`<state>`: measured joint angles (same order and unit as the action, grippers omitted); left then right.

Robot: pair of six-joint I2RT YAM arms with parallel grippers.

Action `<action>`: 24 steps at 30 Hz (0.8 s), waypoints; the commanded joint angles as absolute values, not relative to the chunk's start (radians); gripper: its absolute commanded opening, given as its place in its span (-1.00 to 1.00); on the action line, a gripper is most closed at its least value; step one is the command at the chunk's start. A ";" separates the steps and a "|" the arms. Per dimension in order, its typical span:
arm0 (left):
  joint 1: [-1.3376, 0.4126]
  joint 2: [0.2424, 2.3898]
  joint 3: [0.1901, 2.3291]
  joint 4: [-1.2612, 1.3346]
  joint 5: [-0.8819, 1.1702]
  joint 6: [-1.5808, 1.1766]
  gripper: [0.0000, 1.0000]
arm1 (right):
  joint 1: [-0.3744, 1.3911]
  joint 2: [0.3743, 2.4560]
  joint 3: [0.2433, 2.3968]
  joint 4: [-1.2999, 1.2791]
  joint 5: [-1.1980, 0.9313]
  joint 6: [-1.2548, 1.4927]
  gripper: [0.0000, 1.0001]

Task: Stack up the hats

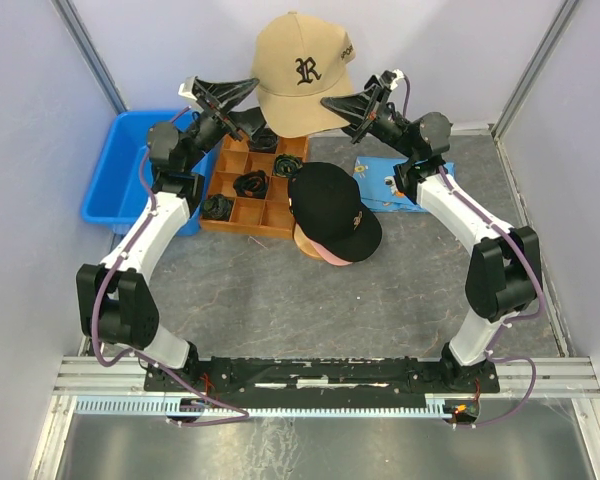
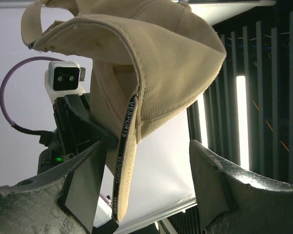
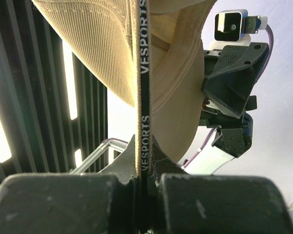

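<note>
Overhead, the right gripper (image 3: pixel 141 168) pinches the tan cap's (image 1: pixel 295 80) rim tight, holding it aloft at the far side. The left gripper (image 2: pixel 147 153) gapes wide around that rim. Black coiled bundles (image 1: pixel 252 183) sit in several wooden tray (image 1: pixel 242 226) compartments, right of a blue bin (image 1: pixel 130 150).

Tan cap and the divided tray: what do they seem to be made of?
The tan cap: soft matte fabric, likely fine corduroy; thin ribs show in both wrist views, with a black printed band inside. The divided tray: probably wood, matte brown, thin partitions; grain not discernible.
</note>
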<state>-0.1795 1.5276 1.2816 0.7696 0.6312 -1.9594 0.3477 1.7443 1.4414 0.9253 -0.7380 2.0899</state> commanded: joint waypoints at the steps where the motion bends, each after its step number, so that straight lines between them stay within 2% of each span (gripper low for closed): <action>1: -0.205 1.505 1.340 0.722 0.646 -1.874 0.46 | 0.350 1.687 1.441 0.963 -0.740 2.359 -1.00; 2: -0.211 1.506 1.341 0.717 0.646 -1.871 0.39 | 0.349 1.685 1.437 0.963 -0.739 2.360 -1.00; 6: -0.223 1.510 1.351 0.677 0.643 -1.840 -0.24 | 0.350 1.680 1.417 0.968 -0.736 2.358 -1.00; 11: -0.241 1.533 1.371 0.671 0.648 -1.836 -0.56 | 0.350 1.673 1.394 0.969 -0.739 2.358 -1.00; 14: -0.260 1.554 1.371 0.703 0.646 -1.852 -0.93 | 0.350 1.674 1.382 0.977 -0.736 2.358 -1.00; 17: -0.271 1.549 1.343 0.748 0.598 -1.855 -0.94 | 0.345 1.680 1.387 0.981 -0.741 2.347 -1.00; 24: -0.270 1.506 1.380 0.650 0.445 -1.641 -0.94 | 0.230 1.615 1.397 0.789 -0.804 2.157 -0.17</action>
<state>-0.2657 1.5513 1.3243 0.6678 0.5461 -1.8141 0.3038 1.7077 1.3785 0.8806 -0.7467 2.1094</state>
